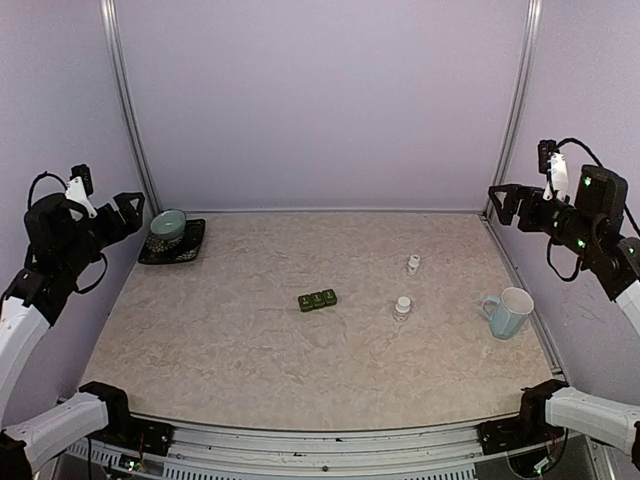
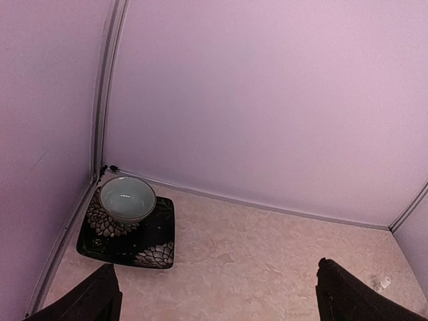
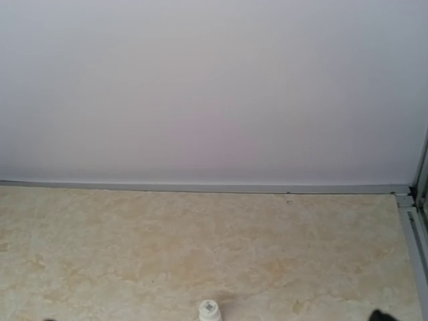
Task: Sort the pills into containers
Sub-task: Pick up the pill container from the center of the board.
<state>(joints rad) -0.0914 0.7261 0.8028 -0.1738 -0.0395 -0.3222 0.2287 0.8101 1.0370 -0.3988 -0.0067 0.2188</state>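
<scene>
The left gripper (image 1: pixel 131 205) is hanging above the table's left edge with its jaws spread wide; in the left wrist view its 2 dark fingers (image 2: pixel 93 297) are showing at opposite bottom corners with nothing between them. The right gripper (image 1: pixel 503 199) is hovering above the right edge. In its wrist view only 2 dark tips are peeking in at the far bottom corners, so its jaws are also standing apart and holding nothing.

The containers (image 1: pixel 317 299) are lying as 1 dark green strip of 3 joined compartments near the middle of the table, well apart from both grippers. All 3 lids are sitting shut, so what is inside is not showing.

To the strip's right, 2 small white bottles are standing upright, the far bottle (image 1: pixel 413 264) and the near bottle (image 1: pixel 402 308). A pale blue mug (image 1: pixel 510 312) is standing near the right edge. In the back left corner a pale green bowl (image 2: pixel 127 197) is resting on a dark patterned plate (image 2: pixel 160 249).

The table (image 1: pixel 250 350) is showing a beige marbled top, and plain lilac walls with metal corner rails are closing in the back and both sides.
</scene>
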